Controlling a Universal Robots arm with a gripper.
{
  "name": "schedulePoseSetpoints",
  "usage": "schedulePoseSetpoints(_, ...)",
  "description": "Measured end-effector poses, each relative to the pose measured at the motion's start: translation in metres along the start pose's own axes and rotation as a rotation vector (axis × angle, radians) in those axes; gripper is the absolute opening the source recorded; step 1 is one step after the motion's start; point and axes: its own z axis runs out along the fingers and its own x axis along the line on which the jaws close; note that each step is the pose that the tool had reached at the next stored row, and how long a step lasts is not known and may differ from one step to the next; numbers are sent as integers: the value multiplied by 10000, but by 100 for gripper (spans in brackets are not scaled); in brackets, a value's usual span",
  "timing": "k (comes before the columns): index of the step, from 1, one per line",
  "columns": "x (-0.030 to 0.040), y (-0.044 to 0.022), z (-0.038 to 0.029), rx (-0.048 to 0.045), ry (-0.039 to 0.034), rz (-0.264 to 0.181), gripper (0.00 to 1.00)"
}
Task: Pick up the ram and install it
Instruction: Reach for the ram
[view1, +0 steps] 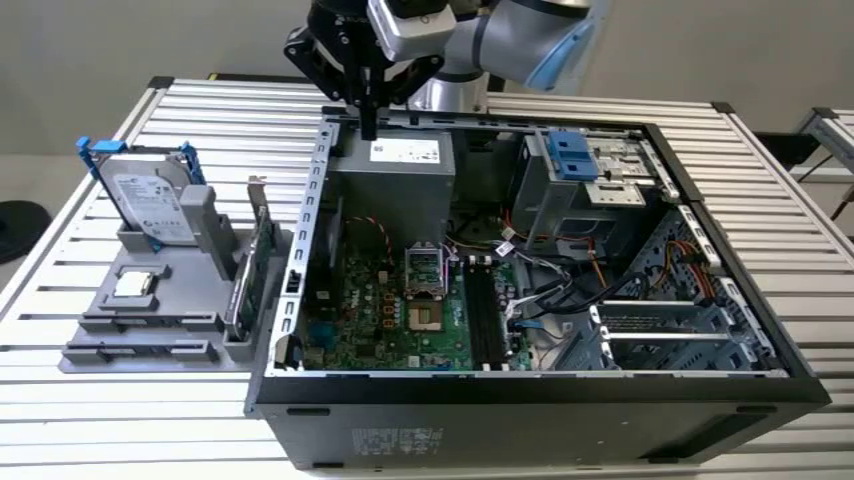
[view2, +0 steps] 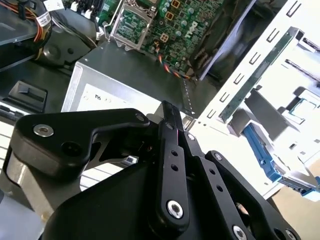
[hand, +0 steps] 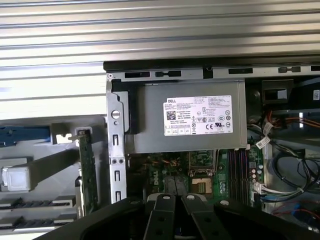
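My gripper (view1: 367, 128) hangs above the back edge of the open computer case (view1: 534, 385), over the grey power supply (view1: 394, 170). Its black fingers point down, shut, with nothing showing between them in the exterior view or in either wrist view (view2: 168, 107) (hand: 175, 196). The black memory slots (view1: 483, 310) (hand: 239, 167) lie on the green motherboard (view1: 380, 310), well below and in front of the gripper. The ram is hidden or out of view.
On the exterior view's left a grey fixture (view1: 147, 340) holds a hard drive (view1: 144, 205) in a blue frame, a square silver chip (view1: 132, 284) and an upright green expansion card (view1: 251, 270) (hand: 88, 170). Cables and a drive cage crowd the case's right half.
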Motion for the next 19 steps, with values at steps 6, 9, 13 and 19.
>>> schedulePoseSetpoints(6,67,-5,-2,1,0,-1,0)
schedulePoseSetpoints(9,97,-7,-2,0,0,0,0)
schedulePoseSetpoints(13,133,-9,-3,0,0,0,0)
schedulePoseSetpoints(19,183,-13,-4,0,0,0,0)
